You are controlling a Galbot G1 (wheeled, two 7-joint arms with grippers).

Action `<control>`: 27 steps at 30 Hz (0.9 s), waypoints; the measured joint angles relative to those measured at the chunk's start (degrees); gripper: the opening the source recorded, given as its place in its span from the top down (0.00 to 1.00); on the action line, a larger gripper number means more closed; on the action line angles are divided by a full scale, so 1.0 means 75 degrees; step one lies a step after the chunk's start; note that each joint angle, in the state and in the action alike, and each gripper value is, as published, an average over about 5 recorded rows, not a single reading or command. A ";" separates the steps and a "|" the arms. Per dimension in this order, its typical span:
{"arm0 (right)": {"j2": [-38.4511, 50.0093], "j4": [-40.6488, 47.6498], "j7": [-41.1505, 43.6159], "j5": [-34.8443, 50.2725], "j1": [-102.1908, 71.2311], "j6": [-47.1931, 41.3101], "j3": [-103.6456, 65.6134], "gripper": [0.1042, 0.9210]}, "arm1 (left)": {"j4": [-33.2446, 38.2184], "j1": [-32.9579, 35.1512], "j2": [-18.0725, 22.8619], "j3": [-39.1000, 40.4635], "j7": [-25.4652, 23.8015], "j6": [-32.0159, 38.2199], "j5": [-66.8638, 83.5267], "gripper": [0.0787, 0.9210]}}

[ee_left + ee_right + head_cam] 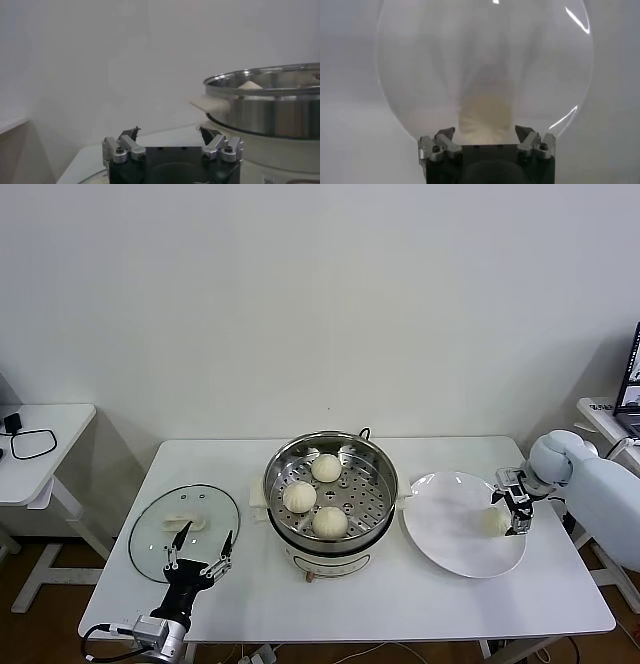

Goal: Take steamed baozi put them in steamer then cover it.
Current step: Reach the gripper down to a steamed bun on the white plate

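On the left of the tabletop (250, 594) the glass lid (160, 529) lies flat, and the left pincer (200, 552) is held nearly level, well above the tabletop, fingers spread and empty. In the middle stands the steamer (330, 484), three steamed baozi (328, 522) already on its perforated tray. To the right, the last bun (493, 521) sits on the white plate (450, 544), between the wide-open fingers of the right pincer (516, 504). The step in hand looks like picking that fourth bun; next, the fingers must close gently on it, then lift.
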State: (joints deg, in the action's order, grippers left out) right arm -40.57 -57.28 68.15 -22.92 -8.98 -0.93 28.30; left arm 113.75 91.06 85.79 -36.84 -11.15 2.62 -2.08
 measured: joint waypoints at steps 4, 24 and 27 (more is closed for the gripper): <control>-0.0087 0.0107 -0.0023 -0.0066 -0.0041 0.0026 -0.0063 0.12 | -0.0006 -0.0003 -0.0001 0.0016 -0.0001 0.0002 -0.0004 0.12; -0.0236 0.0253 -0.0033 -0.0230 -0.0138 0.0064 -0.0192 0.31 | -0.0054 -0.0029 -0.0008 0.0058 -0.0003 0.0007 -0.0011 0.12; -0.0186 0.0194 -0.0009 -0.0175 -0.0116 0.0048 -0.0174 0.32 | -0.0054 -0.0031 -0.0010 0.0075 -0.0001 0.0007 -0.0014 0.12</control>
State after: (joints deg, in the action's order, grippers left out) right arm -41.97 -55.82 68.08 -24.23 -9.85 -0.57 26.99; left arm 113.35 90.83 85.72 -36.27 -11.16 2.68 -2.19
